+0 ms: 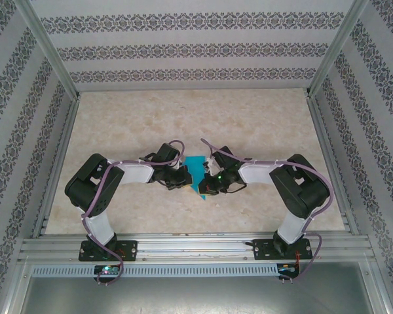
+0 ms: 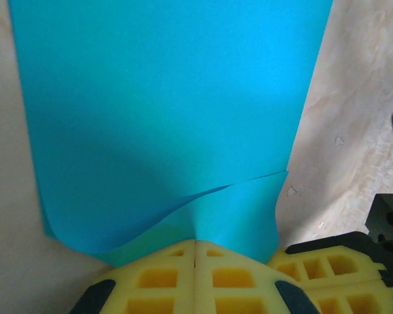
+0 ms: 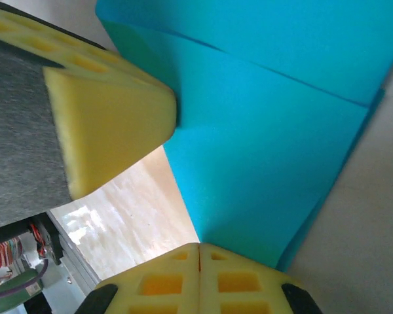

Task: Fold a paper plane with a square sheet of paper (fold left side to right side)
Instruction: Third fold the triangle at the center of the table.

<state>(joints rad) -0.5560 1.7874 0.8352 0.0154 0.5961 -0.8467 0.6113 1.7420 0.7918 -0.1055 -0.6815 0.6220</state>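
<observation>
The square sheet of paper (image 1: 196,169) is teal-blue and lies doubled over in two layers at the table's middle, between both grippers. My left gripper (image 1: 181,180) is shut on the sheet's near edge; in the left wrist view the paper (image 2: 164,98) puckers into the seam of the yellow fingertips (image 2: 195,241). My right gripper (image 1: 208,185) is shut on a corner of the paper (image 3: 262,150), which runs into its closed fingertips (image 3: 199,245). The left gripper's yellow finger (image 3: 105,124) touches the sheet's edge. A paper plane is out of view.
The marble-patterned table (image 1: 249,124) is boxed in by patterned walls (image 1: 26,98) and an aluminium frame, with a front rail (image 1: 196,245) by the arm bases. The right gripper's fingers (image 2: 331,265) sit close beside the left gripper's.
</observation>
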